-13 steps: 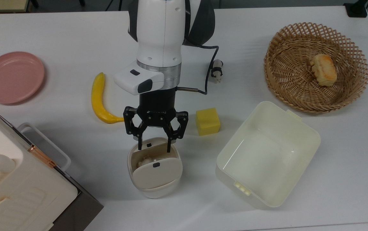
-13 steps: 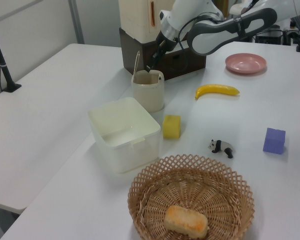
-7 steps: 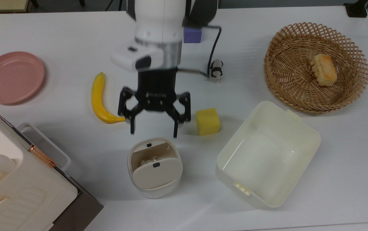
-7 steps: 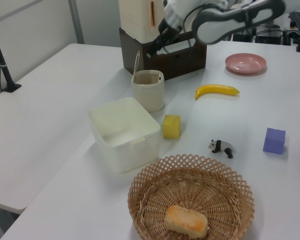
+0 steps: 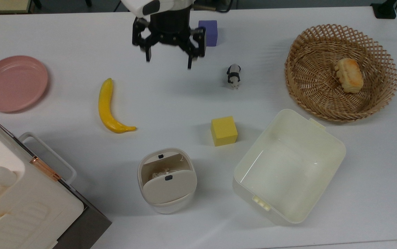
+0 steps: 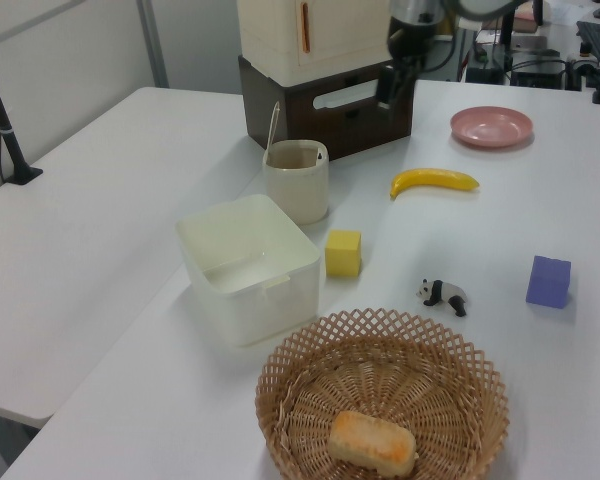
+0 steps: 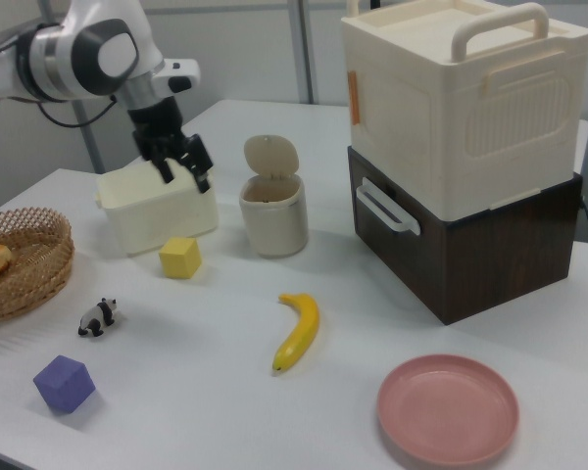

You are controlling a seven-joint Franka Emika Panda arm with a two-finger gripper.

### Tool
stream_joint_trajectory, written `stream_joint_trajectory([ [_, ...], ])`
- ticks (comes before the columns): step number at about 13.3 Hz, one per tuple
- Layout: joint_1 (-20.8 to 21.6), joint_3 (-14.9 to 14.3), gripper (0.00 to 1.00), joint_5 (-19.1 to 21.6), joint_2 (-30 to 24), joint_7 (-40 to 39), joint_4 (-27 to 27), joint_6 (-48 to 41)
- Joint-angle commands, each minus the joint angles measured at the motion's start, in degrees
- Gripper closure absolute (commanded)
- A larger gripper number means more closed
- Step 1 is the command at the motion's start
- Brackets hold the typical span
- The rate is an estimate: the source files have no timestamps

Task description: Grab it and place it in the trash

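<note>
- One wad [image 5: 159, 172] lies inside your trash bin [image 5: 166, 204], under its tilted flap.
- Your gripper [image 5: 168, 61] hangs empty above the table [image 5: 63, 41], fingers spread.

wad [image 5: 159, 173]: off-white, crumpled, inside bin | bin [image 5: 166, 204]: cream, upright, flap tilted open

You're looking at a robotics lab or test room, not a home. The white table [image 5: 63, 34] carries an unrelated mix of props: a pink plate [image 5: 13, 83], a banana [image 5: 110, 109], a yellow cube [image 5: 224, 130], a purple cube [image 5: 208, 27], a panda figurine [image 5: 233, 75], a wicker basket [image 5: 341, 72]. Behind the table in the left view you can see a black stand [image 6: 0, 110] clamped to a second white table, pale partition walls and cluttered equipment benches. A Franka arm [image 7: 78, 54] reaches over the table.
</note>
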Motion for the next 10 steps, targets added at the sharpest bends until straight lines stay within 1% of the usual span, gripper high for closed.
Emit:
stream_joint_trajectory([
  [1,-0.23,-0.17,0.00,3.51,-4.83,-7.53,-2.81,-11.86],
  [5,-1.37,-0.25,0.00,3.87,-5.71,-7.99,-2.73,-12.77],
  [10,-2.17,-0.25,0.00,3.87,-5.19,-7.90,-2.73,-12.07],
])
